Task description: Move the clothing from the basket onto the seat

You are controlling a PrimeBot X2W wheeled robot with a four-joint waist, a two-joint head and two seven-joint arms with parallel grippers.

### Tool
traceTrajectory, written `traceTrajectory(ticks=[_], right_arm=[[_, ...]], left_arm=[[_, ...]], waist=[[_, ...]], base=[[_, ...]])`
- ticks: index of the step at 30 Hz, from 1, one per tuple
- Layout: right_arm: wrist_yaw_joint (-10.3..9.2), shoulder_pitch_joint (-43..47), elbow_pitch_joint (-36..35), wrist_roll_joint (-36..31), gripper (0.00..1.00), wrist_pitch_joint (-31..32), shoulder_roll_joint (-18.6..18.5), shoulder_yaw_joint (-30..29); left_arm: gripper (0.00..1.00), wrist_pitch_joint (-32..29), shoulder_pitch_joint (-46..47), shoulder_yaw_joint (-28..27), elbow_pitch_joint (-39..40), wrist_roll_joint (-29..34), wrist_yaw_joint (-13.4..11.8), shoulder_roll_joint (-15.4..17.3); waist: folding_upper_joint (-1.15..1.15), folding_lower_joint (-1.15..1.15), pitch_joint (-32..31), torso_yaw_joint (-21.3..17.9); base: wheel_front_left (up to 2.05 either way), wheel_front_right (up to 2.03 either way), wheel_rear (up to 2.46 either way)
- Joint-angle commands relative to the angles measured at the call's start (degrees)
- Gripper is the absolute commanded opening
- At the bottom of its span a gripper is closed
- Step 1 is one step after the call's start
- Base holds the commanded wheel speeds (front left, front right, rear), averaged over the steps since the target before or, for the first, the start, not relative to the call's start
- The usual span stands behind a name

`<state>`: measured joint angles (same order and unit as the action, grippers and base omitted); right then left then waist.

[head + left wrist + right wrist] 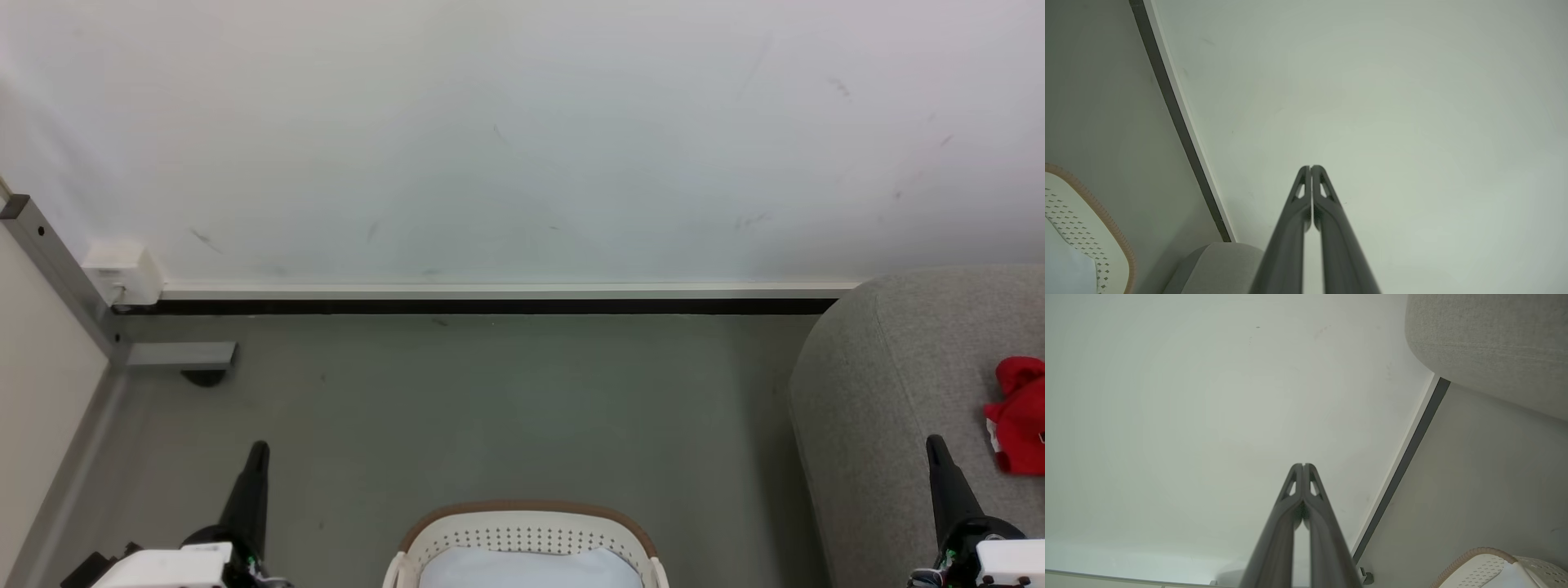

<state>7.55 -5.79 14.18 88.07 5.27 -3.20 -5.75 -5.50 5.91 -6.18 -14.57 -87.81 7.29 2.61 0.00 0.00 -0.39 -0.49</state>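
- At the lower edge of the head view, we count one oval cream-white perforated plastic basket with a brown woven-look rim (526, 513). It stands on the grey floor (490, 408), and only its far end is in frame.
- We count one large light grey fabric sofa with a rounded corner (882, 392), to the right of the basket and apart from it.
- We count one clump of soft bright red clothing (1019, 416). It lies on the sofa at the right edge of frame, with a little white at its left side.
- We count two grippers. The left gripper (260, 447) hangs over the floor left of the basket. The right gripper (936, 441) shows against the sofa fabric, near the red clothing but apart from it.
- Each wrist view shows the fingertips pressed together with nothing between them: left gripper (1311, 167), right gripper (1303, 465).
- Inside the basket (1106, 228) we see a smooth pale bluish-white surface (526, 567). We cannot tell whether it is cloth or the basket's own floor.
- The sofa's rounded corner (1486, 343) stands between the basket (1478, 557) and the clothing.
- Behind are a scuffed white wall (522, 147) and a dark skirting strip (490, 307).
- At the left are a grey metal frame leg with a dark foot (180, 356) and a small white box (122, 273).
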Motion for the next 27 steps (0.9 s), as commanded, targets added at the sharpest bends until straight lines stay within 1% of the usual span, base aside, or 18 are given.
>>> traceTrajectory(ticks=[1,11,27], right_arm=[[-0.11,-0.92,0.02,1.33,0.00,0.47,0.15,-0.35],[-0.12,-1.17,0.18,4.61,0.00,1.41,0.31,-0.98],[-0.12,-0.94,0.17,4.36,0.00,1.43,0.28,-0.97]], left_arm=[[0.00,-0.41,0.75,-0.30,0.24,-1.56,0.32,0.46],[0.00,-1.36,0.96,-0.60,0.27,-4.97,0.36,0.47],[0.00,-1.34,0.89,-0.57,0.27,-4.82,0.36,0.46]], waist=[[0.00,0.00,0.07,0.08],[0.00,0.00,0.43,0.49],[0.00,0.00,0.43,0.49]], base=[[0.00,0.00,0.00],[0.00,0.00,0.00],[0.00,0.00,0.00]])
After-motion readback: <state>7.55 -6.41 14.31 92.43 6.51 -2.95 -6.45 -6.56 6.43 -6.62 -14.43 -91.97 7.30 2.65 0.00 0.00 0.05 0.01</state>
